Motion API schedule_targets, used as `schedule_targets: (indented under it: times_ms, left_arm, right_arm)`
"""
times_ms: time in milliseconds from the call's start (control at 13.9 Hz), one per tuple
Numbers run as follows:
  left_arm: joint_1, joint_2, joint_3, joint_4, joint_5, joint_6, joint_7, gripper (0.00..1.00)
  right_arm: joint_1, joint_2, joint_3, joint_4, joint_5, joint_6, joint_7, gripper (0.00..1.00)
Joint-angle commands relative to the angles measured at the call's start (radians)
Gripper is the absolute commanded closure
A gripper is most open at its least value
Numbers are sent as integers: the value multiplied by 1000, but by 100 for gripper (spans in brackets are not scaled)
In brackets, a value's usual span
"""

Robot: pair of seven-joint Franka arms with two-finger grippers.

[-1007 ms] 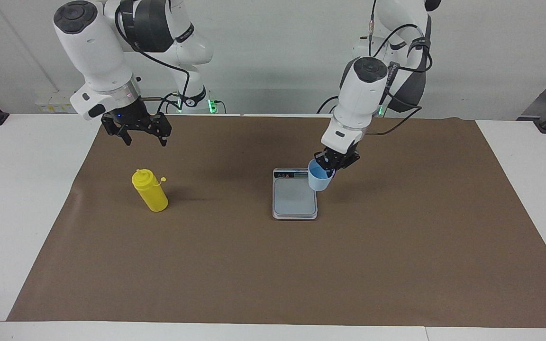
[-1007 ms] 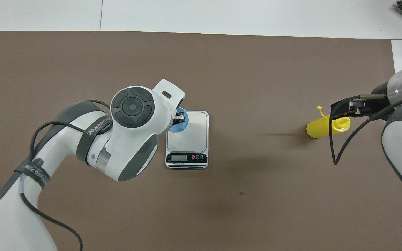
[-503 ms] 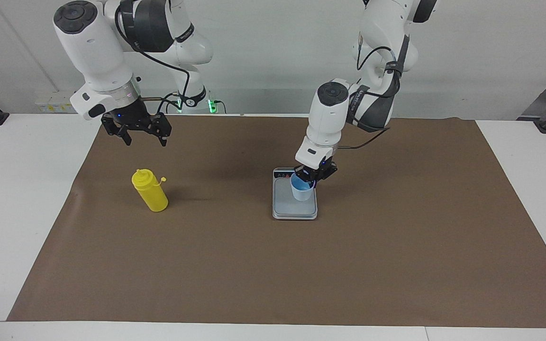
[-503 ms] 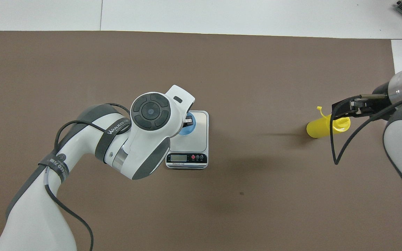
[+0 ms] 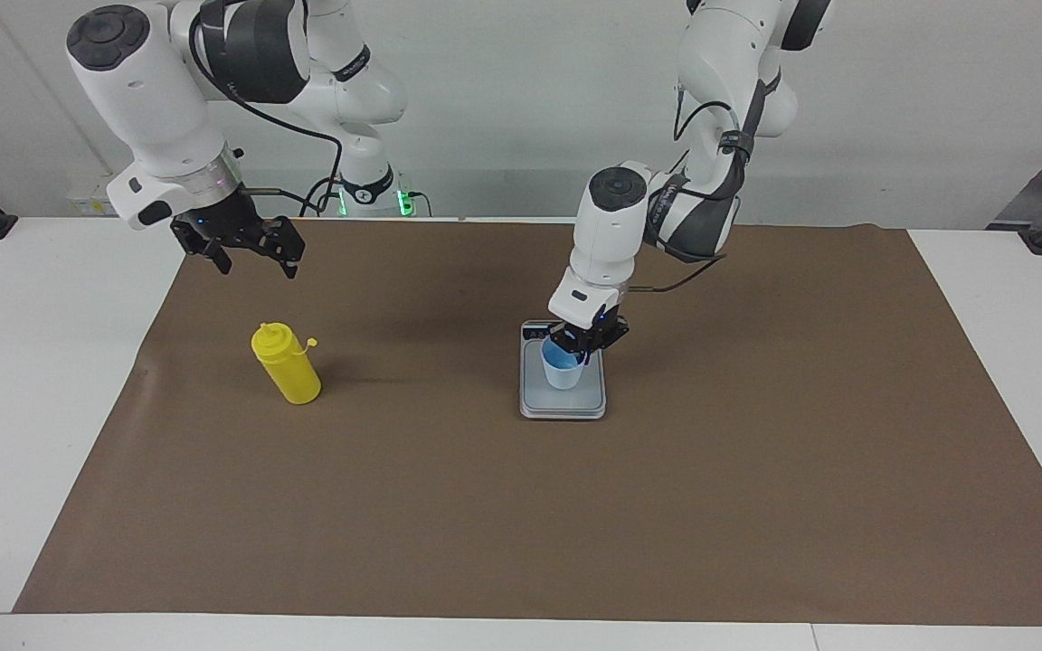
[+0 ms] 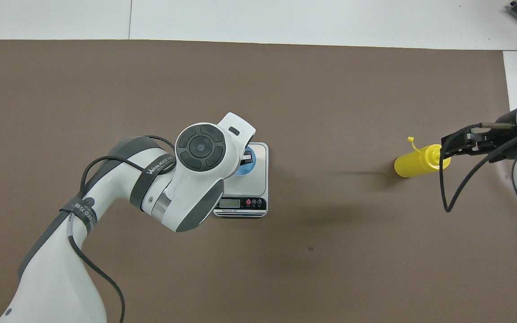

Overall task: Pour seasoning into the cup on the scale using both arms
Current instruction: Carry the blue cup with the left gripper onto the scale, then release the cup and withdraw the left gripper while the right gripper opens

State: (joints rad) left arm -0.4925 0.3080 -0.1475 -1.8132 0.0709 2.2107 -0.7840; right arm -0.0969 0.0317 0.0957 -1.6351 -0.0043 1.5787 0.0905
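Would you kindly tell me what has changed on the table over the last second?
The left pincer, shut on the small light blue cup, carried it from beside the flat silver-grey scale to over its plate and lowered it there. The right pincer shifted slightly toward its own end of the table. The bright yellow plastic squeeze bottle and the scale stayed put.

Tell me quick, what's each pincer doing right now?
Left pincer: shut on the cup, over the scale.
Right pincer: open, holding nothing.
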Motion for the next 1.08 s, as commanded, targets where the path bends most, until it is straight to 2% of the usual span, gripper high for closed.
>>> schedule_targets:
  times_ms: [0,72,144,216,288,575,719,1007]
  left_arm:
    - [-18,-1,16,-24,32,43,-26,100]
    - [-18,-1,16,-23,32,43,-24,100]
    - [-18,-1,16,-23,32,41,-24,69]
    - [-18,-1,17,-21,33,38,-24,19]
    - [-18,-3,17,-14,52,26,-24,0]
    - [15,-65,31,25,63,-77,11,0]
    - [76,-116,29,29,61,-126,83,0]
    - [184,-177,28,37,52,-213,242,0]
  right_arm:
    - [-20,-26,-1,-23,18,1,-20,0]
    - [-20,-26,-1,-26,18,13,-8,0]
    - [-20,-24,-1,-25,18,41,26,0]
    - [-20,-21,-1,-25,18,68,96,0]
    - [-23,-13,1,-23,21,81,198,0]
    - [-75,51,-1,-2,73,106,366,0]
    - [-147,147,-2,76,160,64,373,0]
    - [-171,264,-4,136,161,78,481,0]
